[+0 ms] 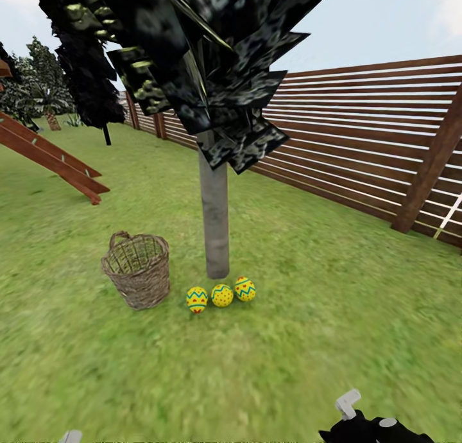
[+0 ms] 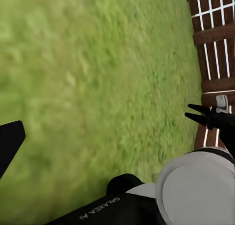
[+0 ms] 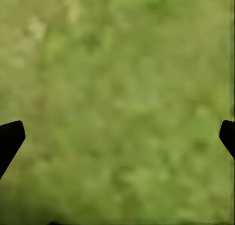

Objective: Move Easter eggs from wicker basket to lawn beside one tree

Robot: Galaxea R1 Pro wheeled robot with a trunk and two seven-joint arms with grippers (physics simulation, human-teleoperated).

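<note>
Lying on the lawn [image 1: 308, 314] at the foot of the tree [image 1: 215, 225]: three eggs [image 1: 222, 295], in a short row just in front of the trunk, touching or nearly so. Showing yellow shells with blue zigzag bands and small red marks; left egg [image 1: 197, 299] and right egg [image 1: 244, 289] sitting roughly upright on their long axes, bands running level; middle one too rounded to tell which way it is pointing. Standing upright just left of the row: basket [image 1: 137, 269], round, open-weave, brown-grey twigs, mouth facing up, one loop handle rising at the far rim, inside looking bare. Rising straight behind the eggs: trunk, smooth, pale grey, cylindrical, carrying dark, flat, angular leaf clusters with pale specks. Running along the right: fence [image 1: 359, 141], brown horizontal slats. Slanting at far left: wooden beams [image 1: 51, 164].

Hanging over blurry mottled grass in the right wrist view: right gripper [image 3: 117, 137], dark fingers spread wide apart, holding nothing. Showing one dark finger [image 2: 10, 142] in the left wrist view: left gripper, spread impossible to tell.
</note>
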